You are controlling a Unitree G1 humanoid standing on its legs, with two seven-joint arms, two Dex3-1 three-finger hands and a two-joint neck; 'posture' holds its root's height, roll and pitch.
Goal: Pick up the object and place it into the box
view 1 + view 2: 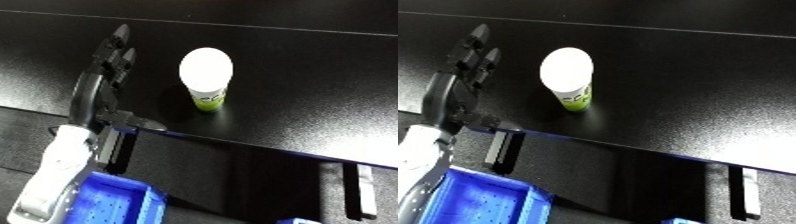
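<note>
blue bin (115, 200) | left hand (102, 82) open; beside cup (206, 77) | label unreadable

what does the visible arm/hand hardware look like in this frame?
Only the left arm shows: a white and silver forearm ending in a black hand with slim, segmented black fingers and a thumb. A thin dark cable shows at the wrist; no markings are discernible. The right arm is out of view.

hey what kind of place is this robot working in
Probably a lab or test workstation rather than a home. A plain black table holds only one white-lidded cup with a green base, a blue bin sits below the table's edge, and the robot's left hand reaches over the table beside the cup.
</note>
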